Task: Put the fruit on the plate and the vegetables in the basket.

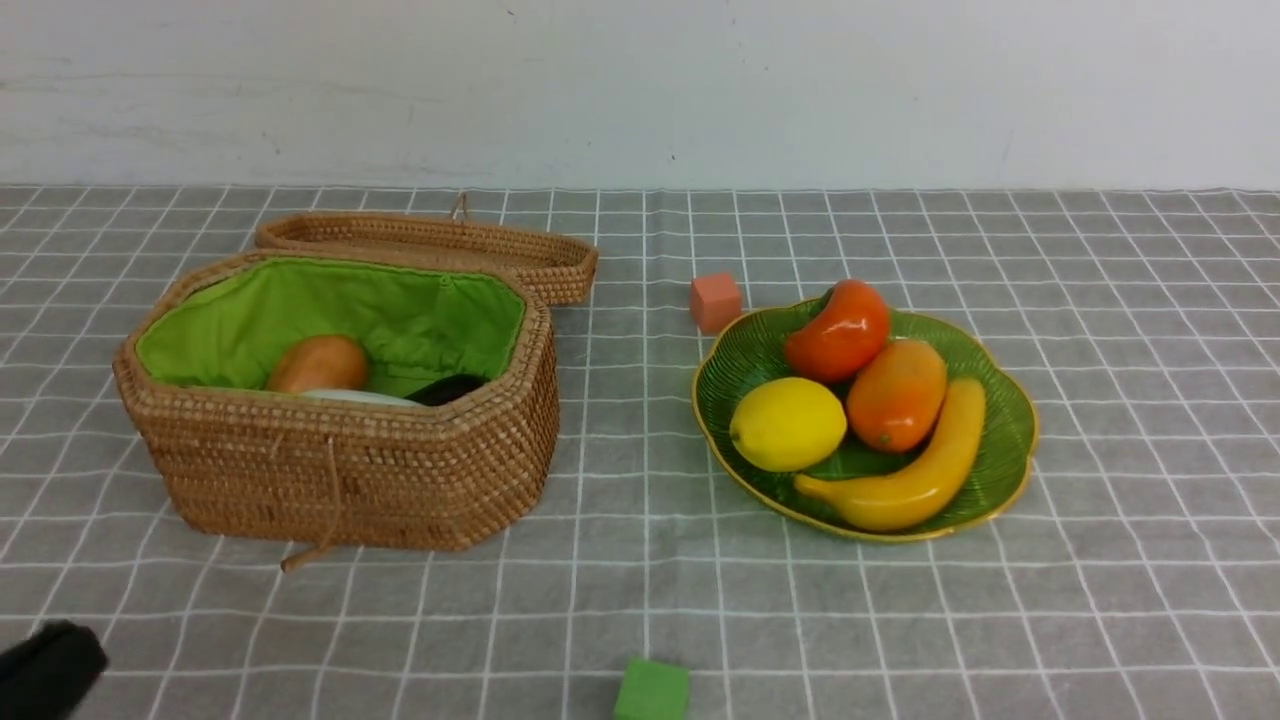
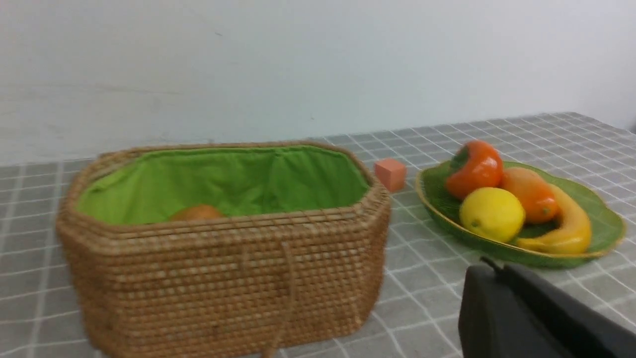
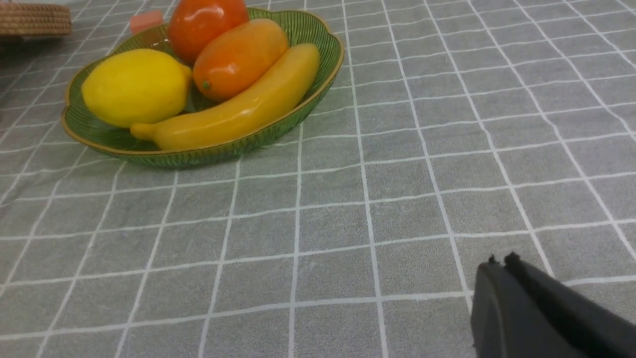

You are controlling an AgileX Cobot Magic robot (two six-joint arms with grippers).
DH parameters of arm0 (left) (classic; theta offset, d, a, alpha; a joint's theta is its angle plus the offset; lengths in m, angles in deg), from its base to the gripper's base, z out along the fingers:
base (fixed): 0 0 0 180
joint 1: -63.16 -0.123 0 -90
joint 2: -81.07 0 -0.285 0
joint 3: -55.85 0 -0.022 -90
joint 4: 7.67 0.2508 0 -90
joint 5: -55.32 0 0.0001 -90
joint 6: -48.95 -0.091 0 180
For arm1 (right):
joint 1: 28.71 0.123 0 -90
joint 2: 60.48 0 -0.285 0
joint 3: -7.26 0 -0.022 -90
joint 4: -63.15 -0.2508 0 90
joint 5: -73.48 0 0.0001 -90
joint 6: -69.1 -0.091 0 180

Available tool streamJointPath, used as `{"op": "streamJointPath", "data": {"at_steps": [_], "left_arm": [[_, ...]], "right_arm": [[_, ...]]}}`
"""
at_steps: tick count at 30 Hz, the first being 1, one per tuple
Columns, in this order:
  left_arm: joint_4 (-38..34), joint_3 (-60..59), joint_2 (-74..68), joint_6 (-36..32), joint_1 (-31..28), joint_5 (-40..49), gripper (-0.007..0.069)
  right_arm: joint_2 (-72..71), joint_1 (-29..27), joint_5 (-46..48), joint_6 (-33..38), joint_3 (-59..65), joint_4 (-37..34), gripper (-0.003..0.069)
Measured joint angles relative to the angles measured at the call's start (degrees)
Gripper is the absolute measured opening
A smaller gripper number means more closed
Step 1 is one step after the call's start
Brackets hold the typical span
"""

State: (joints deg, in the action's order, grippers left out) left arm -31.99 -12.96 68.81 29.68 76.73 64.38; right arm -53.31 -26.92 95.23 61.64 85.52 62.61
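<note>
Fruit (image 1: 862, 400) (persimmon, mango, lemon, banana) lies on the plate (image 1: 1010, 440). Vegetables (image 1: 360, 380) sit inside the open basket (image 1: 340, 470). Left gripper (image 2: 497, 268) and right gripper (image 3: 499, 261) are both clenched, grasping nothing.

Basket (image 2: 223, 278) holds potato (image 2: 196, 213) (probably, mostly hidden); four fruit (image 2: 516, 209) on plate (image 2: 608, 228).
</note>
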Motion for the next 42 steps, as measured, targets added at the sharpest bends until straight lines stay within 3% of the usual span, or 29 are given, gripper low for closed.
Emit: {"op": "streamJointPath", "data": {"at_steps": [1, 4, 8, 15, 42], "left_arm": [[1.3, 0.0, 0.2, 1.5, -0.9, 0.1, -0.0013], [12.5, -0.2, 3.7, 15.6, -8.9, 3.7, -0.0013], [19.3, -4.7, 5.0, 25.9, -13.2, 6.7, -0.0013], [19.2, -10.1, 5.0, 28.0, -13.4, 13.1, -0.0013], [19.1, -10.1, 5.0, 28.1, -13.4, 13.2, -0.0012]], "right_arm": [[0.0, 0.0, 0.0, 0.0, 0.0, 0.0, -0.001], [0.0, 0.0, 0.0, 0.0, 0.0, 0.0, -0.0007], [0.0, 0.0, 0.0, 0.0, 0.0, 0.0, -0.0005], [0.0, 0.0, 0.1, 0.0, 0.0, 0.0, 0.0001], [0.0, 0.0, 0.1, 0.0, 0.0, 0.0, 0.0025]]}}
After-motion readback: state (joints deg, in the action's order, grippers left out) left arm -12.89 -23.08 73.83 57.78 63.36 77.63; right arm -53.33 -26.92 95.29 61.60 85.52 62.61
